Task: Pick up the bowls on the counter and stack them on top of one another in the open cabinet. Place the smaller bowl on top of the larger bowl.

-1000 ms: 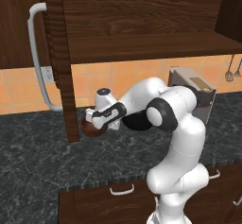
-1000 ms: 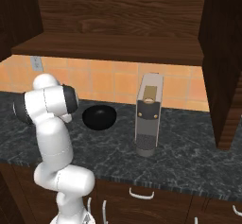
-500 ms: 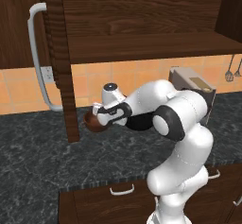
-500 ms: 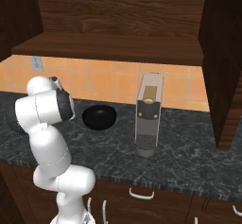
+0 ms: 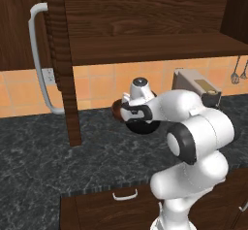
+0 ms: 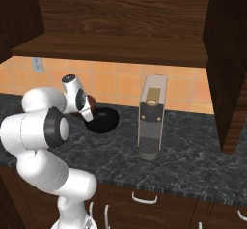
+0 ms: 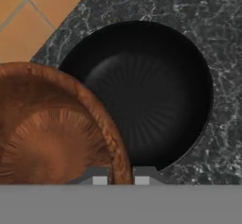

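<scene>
While the hand (image 7: 117,179) pinches the rim of the small bowl (image 7: 52,128), its two fingers pressed close on either side of the reddish-brown wall, that bowl appears to be off the counter (image 5: 43,161) and overlapping the left edge of the black bowl (image 7: 146,90), which sits on the stone by the tiled wall. The task wants the small bowl on top, so carrying it to the cabinet (image 5: 145,40) first means setting it to one side of the shelf, leaving room for the black bowl and a later restack; whether that is the plan cannot be told. To do the lift well, the arm should rise straight up until the small bowl clears the black bowl's rim, keep it level so a one-sided rim grip does not let it swing or slip, and then travel up and in under the cabinet's top without clipping the shelf edge or the open door (image 5: 60,64) to the left. Counted: two bowls, one small and one black; one open cabinet with one long pale handle (image 5: 38,59); one tall grey appliance (image 6: 152,121) on the counter; one hand.
</scene>
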{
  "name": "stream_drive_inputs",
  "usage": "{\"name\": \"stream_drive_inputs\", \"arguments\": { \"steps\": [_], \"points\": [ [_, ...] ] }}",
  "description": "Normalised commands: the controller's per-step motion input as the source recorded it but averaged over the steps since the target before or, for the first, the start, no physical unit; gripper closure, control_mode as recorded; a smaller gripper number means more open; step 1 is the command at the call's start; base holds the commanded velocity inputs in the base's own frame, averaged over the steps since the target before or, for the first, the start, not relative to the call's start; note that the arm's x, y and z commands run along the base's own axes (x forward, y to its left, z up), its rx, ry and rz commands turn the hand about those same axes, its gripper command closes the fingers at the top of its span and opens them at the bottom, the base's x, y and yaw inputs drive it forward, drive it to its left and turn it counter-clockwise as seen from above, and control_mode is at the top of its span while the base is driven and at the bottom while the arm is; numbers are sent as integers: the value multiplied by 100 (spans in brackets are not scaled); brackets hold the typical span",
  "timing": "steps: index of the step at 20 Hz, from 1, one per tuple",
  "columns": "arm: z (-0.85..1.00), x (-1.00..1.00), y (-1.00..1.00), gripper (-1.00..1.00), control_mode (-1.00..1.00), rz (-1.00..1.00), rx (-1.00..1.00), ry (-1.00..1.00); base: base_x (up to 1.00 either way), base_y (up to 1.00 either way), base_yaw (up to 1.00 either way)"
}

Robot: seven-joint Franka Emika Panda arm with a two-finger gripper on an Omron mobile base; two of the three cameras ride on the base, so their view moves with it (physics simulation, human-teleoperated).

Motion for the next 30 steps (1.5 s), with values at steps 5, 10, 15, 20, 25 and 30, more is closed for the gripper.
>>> {"name": "stream_drive_inputs", "arguments": {
  "steps": [5,10,15,20,25,30],
  "points": [
    [-16,34,-79,100,-100,-18,-4,1,0,0,0],
    [-24,35,-23,-100,-100,0,-3,0,0,0,0],
    [3,12,0,-100,-100,0,0,-2,0,0,0],
    [76,-29,0,-100,-100,2,7,-3,0,0,0],
    [5,-57,-39,-100,-100,18,-2,4,0,0,0],
    [-45,-1,-23,-100,-100,20,-1,4,0,0,0]
  ]
}}
